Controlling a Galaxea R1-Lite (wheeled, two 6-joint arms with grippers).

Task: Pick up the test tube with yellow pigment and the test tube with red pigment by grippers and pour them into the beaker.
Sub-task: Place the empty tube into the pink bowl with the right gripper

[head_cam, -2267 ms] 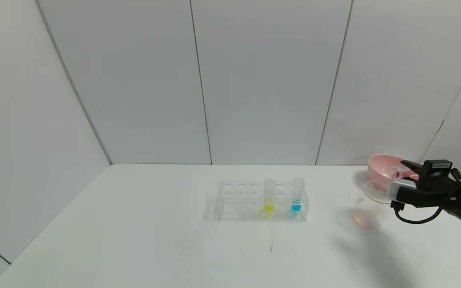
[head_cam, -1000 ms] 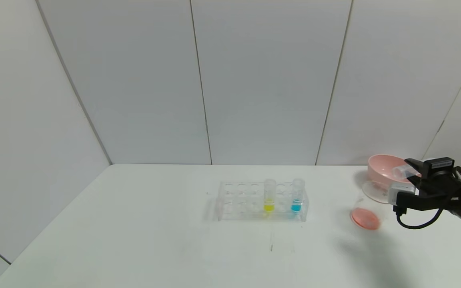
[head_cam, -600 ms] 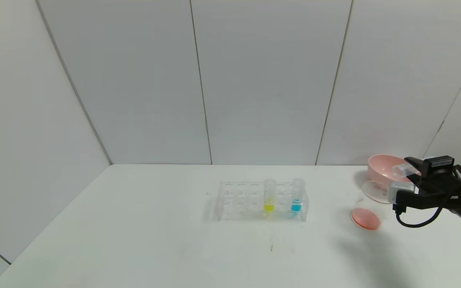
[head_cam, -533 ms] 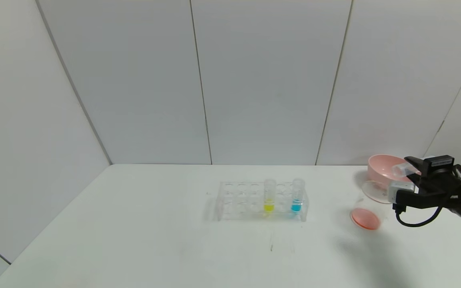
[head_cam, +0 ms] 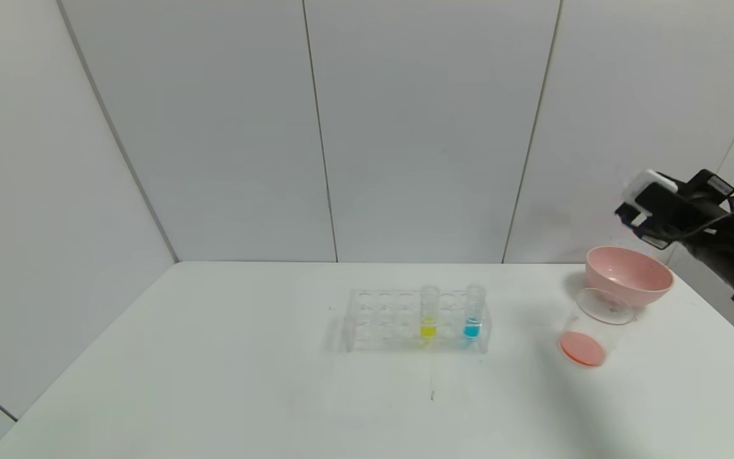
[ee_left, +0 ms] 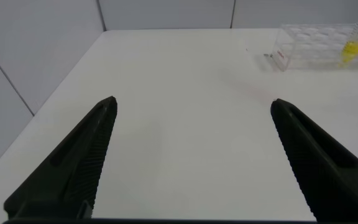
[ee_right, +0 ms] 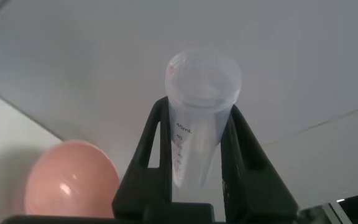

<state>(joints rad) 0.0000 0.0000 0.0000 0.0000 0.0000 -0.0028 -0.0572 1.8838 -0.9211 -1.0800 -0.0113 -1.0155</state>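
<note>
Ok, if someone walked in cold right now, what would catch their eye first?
Probably the black right gripper raised high above the pink bowl, shut on a clear, emptied test tube. Next, the small clear beaker in front of the bowl, red-orange liquid pooled in its bottom. Then the clear rack mid-table, holding a yellow-liquid tube and a blue-liquid tube.

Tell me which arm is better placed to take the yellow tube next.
Left, probably. The left end effector is open and empty, with the clear tube of yellow liquid ahead in its view. The right end effector is raised high, shut on an emptied clear tube.
</note>
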